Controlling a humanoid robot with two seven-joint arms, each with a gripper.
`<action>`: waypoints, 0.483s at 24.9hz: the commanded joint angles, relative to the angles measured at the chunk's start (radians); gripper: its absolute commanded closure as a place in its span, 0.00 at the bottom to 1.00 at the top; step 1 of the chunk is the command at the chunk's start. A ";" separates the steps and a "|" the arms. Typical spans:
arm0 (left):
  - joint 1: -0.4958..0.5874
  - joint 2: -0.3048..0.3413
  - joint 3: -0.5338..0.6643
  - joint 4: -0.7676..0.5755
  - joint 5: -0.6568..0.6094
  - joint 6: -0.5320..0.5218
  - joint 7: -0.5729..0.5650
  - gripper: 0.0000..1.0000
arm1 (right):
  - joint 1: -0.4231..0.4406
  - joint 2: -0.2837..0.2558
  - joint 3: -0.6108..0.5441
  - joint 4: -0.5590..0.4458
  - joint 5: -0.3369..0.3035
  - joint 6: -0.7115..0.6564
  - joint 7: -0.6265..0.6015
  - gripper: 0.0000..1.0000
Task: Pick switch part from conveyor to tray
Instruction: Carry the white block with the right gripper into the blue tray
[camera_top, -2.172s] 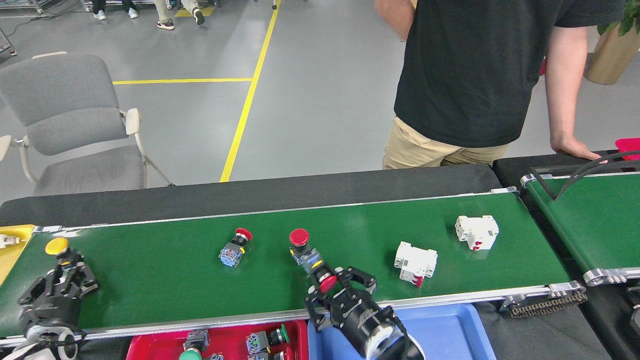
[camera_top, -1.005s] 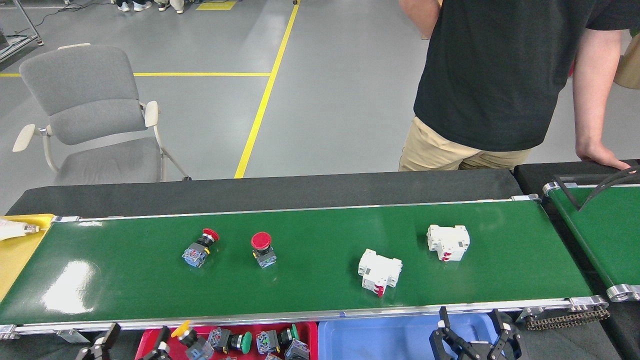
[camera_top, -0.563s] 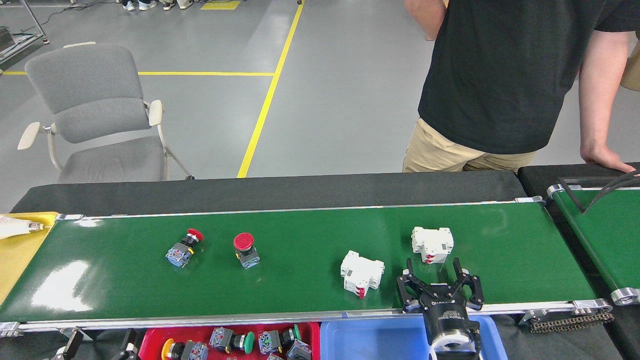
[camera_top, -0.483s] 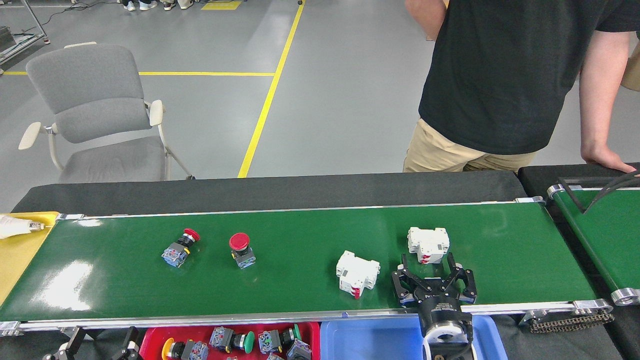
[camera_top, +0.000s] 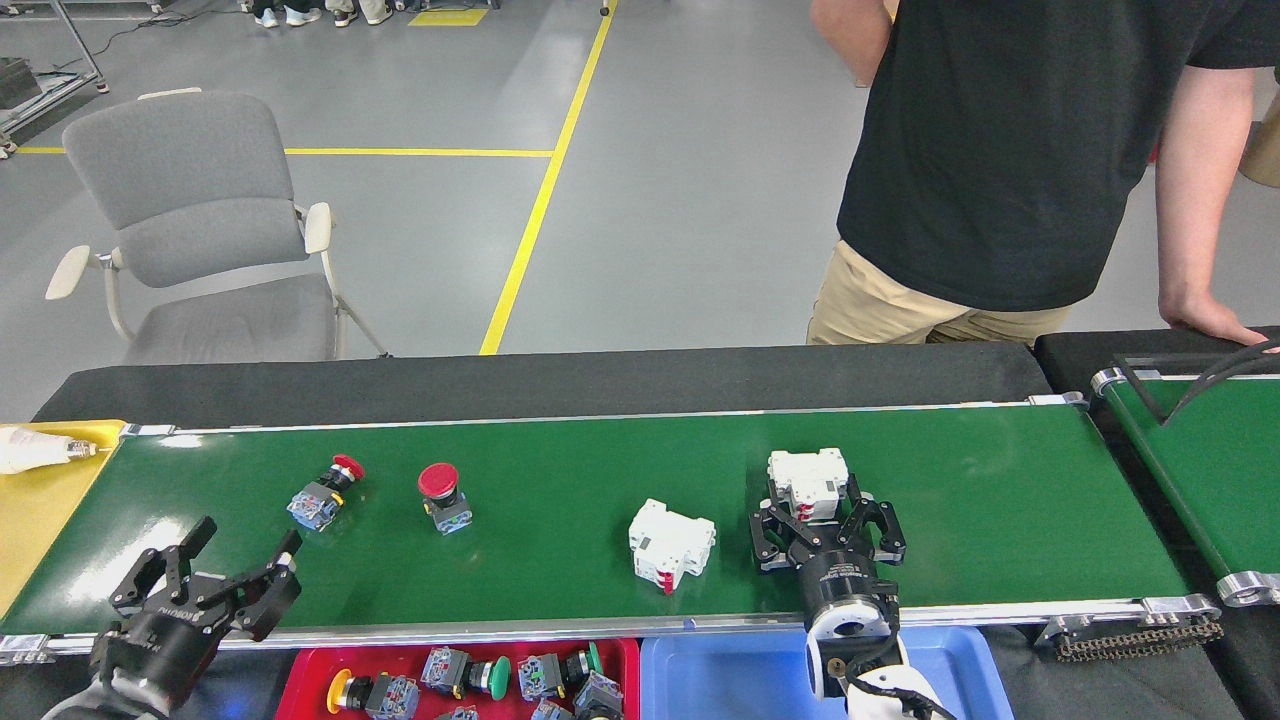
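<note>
The white circuit breaker (camera_top: 808, 482) sits on the dark-green conveyor (camera_top: 560, 450), right of centre, with the right gripper (camera_top: 823, 512) spread wide around its near end, one finger on each side and neither pressing it yet. To do this grasp well, I judge the fingers should slide a little farther along the flat white flanks, squared to the body, then close on its middle so it does not swivel when lifted; if the belt is carrying parts along, the gripper must keep level with the breaker as it closes. The blue tray (camera_top: 720, 680) lies just below the near rail, a short carry. A second white breaker (camera_top: 670, 543) rests close to the left; keep the outer finger off it. Farther left lie two red pushbutton switches (camera_top: 440, 497) (camera_top: 318, 497), and the left gripper (camera_top: 208, 573) hovers unclenched and empty over the near rail, to the left of the red tray (camera_top: 300, 680) of pushbuttons
</note>
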 joint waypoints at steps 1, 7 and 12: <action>-0.037 0.030 -0.007 0.052 -0.001 -0.004 0.011 0.00 | -0.002 -0.011 -0.004 -0.086 -0.007 -0.049 -0.008 0.90; -0.048 0.068 0.004 0.141 0.008 0.046 0.022 0.00 | 0.309 -0.263 -0.038 -0.499 -0.202 -0.384 -0.029 0.81; -0.060 0.082 0.035 0.179 0.011 0.065 0.024 0.01 | 0.513 -0.326 -0.101 -0.553 -0.246 -0.483 -0.086 0.00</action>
